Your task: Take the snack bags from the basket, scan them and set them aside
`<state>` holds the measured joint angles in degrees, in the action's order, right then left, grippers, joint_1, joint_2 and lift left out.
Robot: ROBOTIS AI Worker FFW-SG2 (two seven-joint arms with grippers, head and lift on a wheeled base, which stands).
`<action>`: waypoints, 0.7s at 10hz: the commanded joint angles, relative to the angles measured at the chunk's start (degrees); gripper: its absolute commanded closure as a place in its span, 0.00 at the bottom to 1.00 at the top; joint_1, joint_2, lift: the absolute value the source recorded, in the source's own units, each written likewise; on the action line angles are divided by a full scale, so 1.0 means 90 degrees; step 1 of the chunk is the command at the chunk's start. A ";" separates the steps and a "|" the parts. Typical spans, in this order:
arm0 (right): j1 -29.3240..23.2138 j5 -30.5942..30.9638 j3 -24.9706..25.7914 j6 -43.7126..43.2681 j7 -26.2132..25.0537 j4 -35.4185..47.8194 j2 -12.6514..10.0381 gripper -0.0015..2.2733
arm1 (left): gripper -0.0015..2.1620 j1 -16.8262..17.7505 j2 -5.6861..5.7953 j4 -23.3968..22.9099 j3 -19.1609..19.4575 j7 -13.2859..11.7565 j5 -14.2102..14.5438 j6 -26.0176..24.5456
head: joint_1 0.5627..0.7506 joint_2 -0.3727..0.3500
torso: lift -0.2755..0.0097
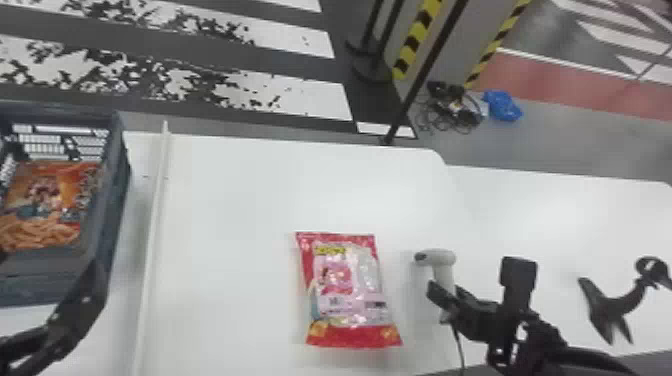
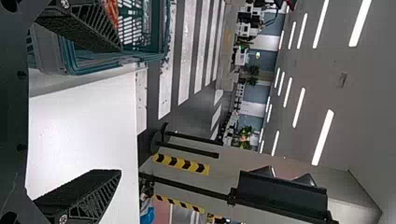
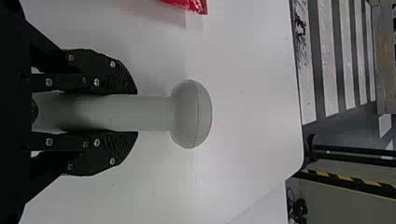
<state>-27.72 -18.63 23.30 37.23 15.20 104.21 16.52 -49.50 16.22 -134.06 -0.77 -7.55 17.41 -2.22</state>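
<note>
A striped floor lies beyond the white table. The dark basket holds an orange snack bag; another snack bag — glossy, pink with red ends — lies flat on the table. The left gripper's jaws are spread near the basket; the right gripper's pinch the pale scanner's handle.

Glossy crinkled snack bag, matt plastic scanner, smooth white table, plastic basket
</note>
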 commanded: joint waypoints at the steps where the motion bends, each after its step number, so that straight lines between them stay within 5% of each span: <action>1: 0.0150 -0.0001 -0.0030 -0.0020 0.0303 -0.0368 0.0058 0.99 | 0.03 0.0021 -0.0015 -0.0056 -0.0032 0.0038 -0.0030 -0.0003 | 0.70 0.03 | 0.70; 4: 0.0179 0.0077 -0.0167 -0.0059 0.0381 -0.0544 0.0146 0.74 | 0.03 0.0109 -0.0035 -0.0066 -0.0110 0.0048 -0.0040 -0.0081 | 0.70 0.03 | 0.70; 5: 0.0179 0.0068 -0.0147 -0.0079 0.0381 -0.0573 0.0185 0.29 | 0.03 0.0129 -0.0035 -0.0066 -0.0139 0.0048 -0.0089 -0.0140 | 0.70 0.03 | 0.70; 6: 0.0101 0.0028 -0.0089 -0.0079 0.0381 -0.0495 0.0185 0.00 | 0.03 0.0148 -0.0035 -0.0066 -0.0149 0.0058 -0.0108 -0.0198 | 0.70 0.03 | 0.70; 7: -0.0094 -0.0011 0.0048 -0.0215 0.0372 -0.0202 0.0146 0.00 | 0.03 0.0187 -0.0035 -0.0075 -0.0159 0.0068 -0.0108 -0.0218 | 0.70 0.03 | 0.70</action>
<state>-27.75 -18.51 23.11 35.84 18.51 101.18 18.06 -47.99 15.90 -134.68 -2.13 -6.95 16.46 -3.96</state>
